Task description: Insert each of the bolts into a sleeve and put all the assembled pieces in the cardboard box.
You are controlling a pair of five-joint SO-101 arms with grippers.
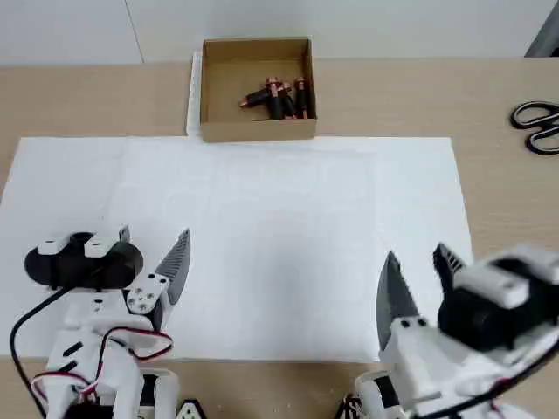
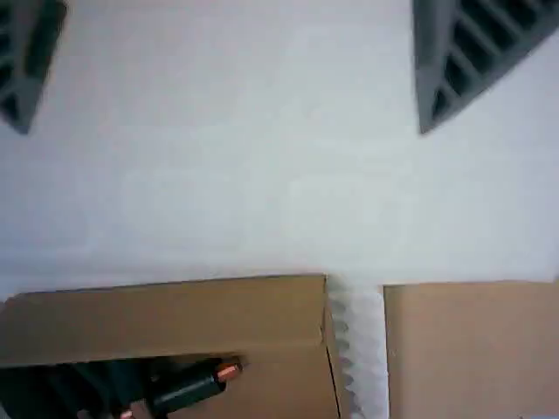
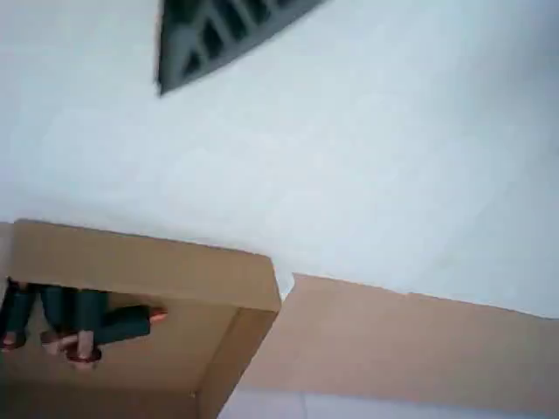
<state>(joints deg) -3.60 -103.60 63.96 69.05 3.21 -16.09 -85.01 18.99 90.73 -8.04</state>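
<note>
Left gripper (image 1: 155, 236): lower left of the high view, jaws spread wide, holding nothing, above the white paper sheet (image 1: 279, 227). Right gripper (image 1: 415, 255): lower right, jaws likewise parted, unloaded. Cardboard box (image 1: 258, 131): top centre, on the wooden table (image 1: 87, 96), at the sheet's upper edge. Assembled pieces (image 1: 279, 96): black sleeves with copper-coloured bolt ends, clustered in the box's right half. Scissors (image 1: 537, 124): right edge of the frame, on the table.

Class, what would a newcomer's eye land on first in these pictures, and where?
The cardboard box at the far edge of the table, holding a cluster of black, copper-tipped assembled pieces. Next, the left arm and right arm at the near edge, jaws open over a white sheet.
</note>
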